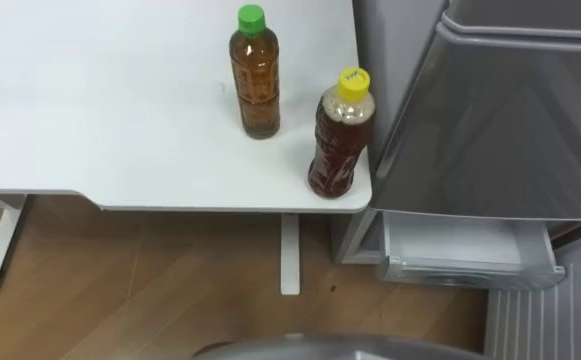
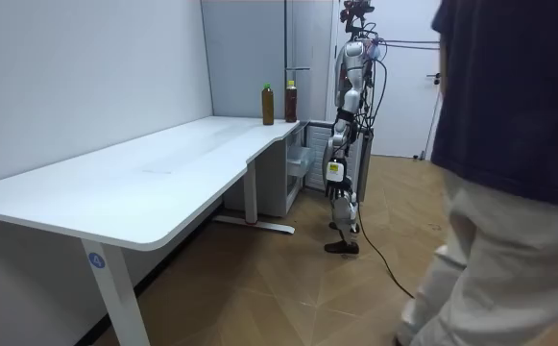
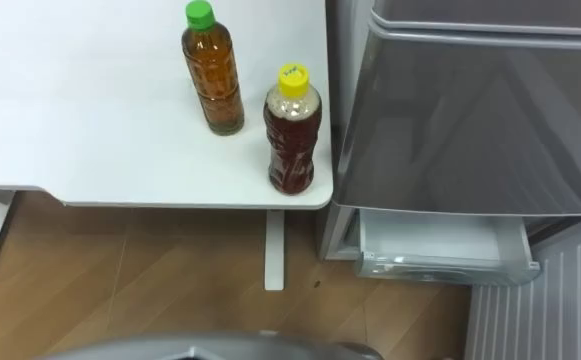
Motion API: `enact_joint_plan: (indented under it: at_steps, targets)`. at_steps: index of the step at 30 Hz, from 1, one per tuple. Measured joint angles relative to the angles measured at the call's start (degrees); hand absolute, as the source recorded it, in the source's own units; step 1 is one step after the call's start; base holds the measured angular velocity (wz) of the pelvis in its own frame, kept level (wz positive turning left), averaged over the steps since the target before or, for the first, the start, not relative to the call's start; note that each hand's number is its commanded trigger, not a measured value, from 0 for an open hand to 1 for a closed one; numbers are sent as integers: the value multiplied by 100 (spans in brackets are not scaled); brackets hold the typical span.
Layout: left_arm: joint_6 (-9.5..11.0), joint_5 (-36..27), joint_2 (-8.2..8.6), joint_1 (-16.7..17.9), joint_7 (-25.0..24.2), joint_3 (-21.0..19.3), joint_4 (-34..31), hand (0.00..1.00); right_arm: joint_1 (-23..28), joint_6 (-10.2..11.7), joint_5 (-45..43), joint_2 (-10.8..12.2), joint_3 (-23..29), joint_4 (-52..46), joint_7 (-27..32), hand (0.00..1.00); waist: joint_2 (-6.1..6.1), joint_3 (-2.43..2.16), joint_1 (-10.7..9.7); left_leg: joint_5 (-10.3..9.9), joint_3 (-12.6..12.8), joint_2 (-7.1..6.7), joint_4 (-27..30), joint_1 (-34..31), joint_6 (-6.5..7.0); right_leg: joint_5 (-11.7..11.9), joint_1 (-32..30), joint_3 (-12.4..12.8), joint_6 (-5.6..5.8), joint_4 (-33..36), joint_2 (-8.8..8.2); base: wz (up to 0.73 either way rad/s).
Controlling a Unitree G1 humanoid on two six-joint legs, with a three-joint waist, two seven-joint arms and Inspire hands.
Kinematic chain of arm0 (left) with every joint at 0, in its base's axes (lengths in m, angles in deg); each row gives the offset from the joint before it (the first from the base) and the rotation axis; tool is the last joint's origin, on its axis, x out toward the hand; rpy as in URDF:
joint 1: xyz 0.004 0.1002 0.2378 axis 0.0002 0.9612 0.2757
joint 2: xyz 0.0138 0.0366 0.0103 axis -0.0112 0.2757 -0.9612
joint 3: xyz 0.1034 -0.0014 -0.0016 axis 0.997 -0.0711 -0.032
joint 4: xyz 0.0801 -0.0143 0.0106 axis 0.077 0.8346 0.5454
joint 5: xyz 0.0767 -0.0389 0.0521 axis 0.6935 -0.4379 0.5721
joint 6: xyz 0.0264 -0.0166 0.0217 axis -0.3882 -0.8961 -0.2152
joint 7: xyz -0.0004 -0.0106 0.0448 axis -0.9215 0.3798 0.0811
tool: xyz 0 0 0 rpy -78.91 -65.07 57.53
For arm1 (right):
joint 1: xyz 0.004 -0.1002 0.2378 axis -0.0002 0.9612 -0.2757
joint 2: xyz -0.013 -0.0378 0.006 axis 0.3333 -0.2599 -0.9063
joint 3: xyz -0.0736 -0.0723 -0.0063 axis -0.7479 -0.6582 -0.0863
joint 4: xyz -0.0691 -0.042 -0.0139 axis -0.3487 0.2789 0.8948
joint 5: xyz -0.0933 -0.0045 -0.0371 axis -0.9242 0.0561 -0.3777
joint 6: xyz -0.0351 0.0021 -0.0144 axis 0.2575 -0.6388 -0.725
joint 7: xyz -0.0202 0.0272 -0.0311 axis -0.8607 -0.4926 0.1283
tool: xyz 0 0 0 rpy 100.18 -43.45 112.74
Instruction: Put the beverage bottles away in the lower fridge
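While the robot is standing on the wooden floor at the end of the white table (image 1: 90, 120), close beside the grey fridge (image 1: 510, 120), its left hand (image 2: 343, 117) is hanging by its hip in the room view. It is too small there for me to tell whether the fingers are open or curled.

Nearest below the head camera, the fridge's white lower compartment (image 1: 460, 250) is standing open under the closed upper door, and nothing is lying in the part that shows. Just beyond it, the yellow-capped bottle (image 1: 340, 135) is standing upright on the table's corner, right by the fridge. Farther in, the green-capped bottle (image 1: 255, 80) is standing upright near it, apart from it.

Judging by this, the opening is done but the loading is not yet beginning: both drinks are waiting on the table, and each is needing a grasp and a carry down into the compartment.
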Motion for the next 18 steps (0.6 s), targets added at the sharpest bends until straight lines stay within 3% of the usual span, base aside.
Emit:
enact_joint_plan:
  at_steps: [18]
  targets:
    - [-19, 54, -2, 7, -21, 122, -38, 0, 36, -4, -170, 4, -69, -84, -298, 0, 14, -6, -2, 0, -4, -3, -7, -3, 0, -2, -16, 32, 0, -6, 3, -1]
